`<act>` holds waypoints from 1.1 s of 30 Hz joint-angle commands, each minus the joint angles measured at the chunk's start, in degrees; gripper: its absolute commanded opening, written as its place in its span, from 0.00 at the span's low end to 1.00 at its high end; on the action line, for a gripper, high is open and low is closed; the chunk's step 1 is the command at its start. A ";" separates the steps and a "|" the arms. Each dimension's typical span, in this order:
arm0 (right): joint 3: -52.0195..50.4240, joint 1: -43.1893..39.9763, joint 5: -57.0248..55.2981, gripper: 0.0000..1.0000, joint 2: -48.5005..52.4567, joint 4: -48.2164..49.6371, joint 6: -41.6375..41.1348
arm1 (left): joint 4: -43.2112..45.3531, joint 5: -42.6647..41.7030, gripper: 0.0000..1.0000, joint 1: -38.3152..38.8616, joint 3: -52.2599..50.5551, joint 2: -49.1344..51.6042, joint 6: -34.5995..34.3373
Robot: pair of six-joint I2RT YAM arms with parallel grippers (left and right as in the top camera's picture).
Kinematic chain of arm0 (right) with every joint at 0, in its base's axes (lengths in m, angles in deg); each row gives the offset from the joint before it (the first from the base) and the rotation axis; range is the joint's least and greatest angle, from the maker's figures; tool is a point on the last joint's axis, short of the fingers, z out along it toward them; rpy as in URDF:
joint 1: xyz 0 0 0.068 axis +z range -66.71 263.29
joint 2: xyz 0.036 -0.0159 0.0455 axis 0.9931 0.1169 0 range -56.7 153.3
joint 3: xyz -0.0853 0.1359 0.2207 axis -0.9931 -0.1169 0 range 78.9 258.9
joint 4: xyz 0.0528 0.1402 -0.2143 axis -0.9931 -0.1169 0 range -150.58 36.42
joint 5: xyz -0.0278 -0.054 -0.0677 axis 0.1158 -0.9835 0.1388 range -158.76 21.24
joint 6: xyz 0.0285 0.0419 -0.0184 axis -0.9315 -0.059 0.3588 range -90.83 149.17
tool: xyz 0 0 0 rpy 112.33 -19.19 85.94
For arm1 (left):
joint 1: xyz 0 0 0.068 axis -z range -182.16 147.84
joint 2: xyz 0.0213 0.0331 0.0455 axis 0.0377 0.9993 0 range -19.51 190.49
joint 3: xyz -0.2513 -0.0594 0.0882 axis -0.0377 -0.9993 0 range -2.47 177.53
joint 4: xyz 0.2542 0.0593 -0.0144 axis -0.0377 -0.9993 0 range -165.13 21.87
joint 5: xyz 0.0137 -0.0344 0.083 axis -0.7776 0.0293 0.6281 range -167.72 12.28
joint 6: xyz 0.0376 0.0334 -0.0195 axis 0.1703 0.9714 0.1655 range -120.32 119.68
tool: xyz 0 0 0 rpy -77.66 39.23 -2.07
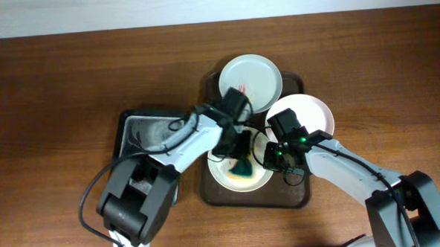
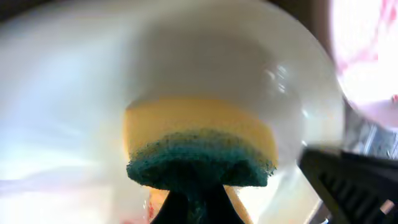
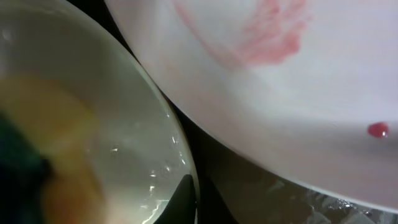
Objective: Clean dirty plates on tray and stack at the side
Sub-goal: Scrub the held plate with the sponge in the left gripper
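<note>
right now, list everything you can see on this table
plates: three, white, on the brown tray; the far and right ones show red smears
sponge: one, yellow with a green scrub side, in the near plate
brown tray: one, dark brown, middle of the table
black tray: one, black, left of the brown tray
table: one, brown wood
left gripper: one, black, pinching the sponge
right gripper: one, black, at the near plate's right rim; shut
</note>
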 commanded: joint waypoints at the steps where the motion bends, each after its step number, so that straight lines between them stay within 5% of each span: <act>1: 0.11 -0.11 -2.23 0.04 0.68 0.52 -0.79 | 2.82 2.40 0.00 3.76 -1.57 1.20 0.48; 4: 0.11 -0.11 -2.23 0.04 0.68 0.52 -0.37 | 3.52 10.73 0.00 5.16 -3.65 1.20 -3.21; 8: 0.11 -0.11 -2.23 0.04 0.68 0.50 -0.39 | -2.91 11.02 0.00 4.42 -3.82 0.87 -3.17; 19: 0.11 -0.11 -2.21 0.04 0.68 0.42 -0.39 | -9.31 43.36 0.00 -2.05 -3.82 -3.87 -3.19; 27: 0.11 -0.11 -2.21 0.04 0.68 -0.13 -0.39 | -1.99 20.20 0.00 -1.92 -3.82 -13.25 -2.10; 33: 0.11 -0.11 -2.23 0.04 0.68 -0.13 -0.39 | 9.01 18.80 0.00 1.68 -8.00 -11.32 -2.47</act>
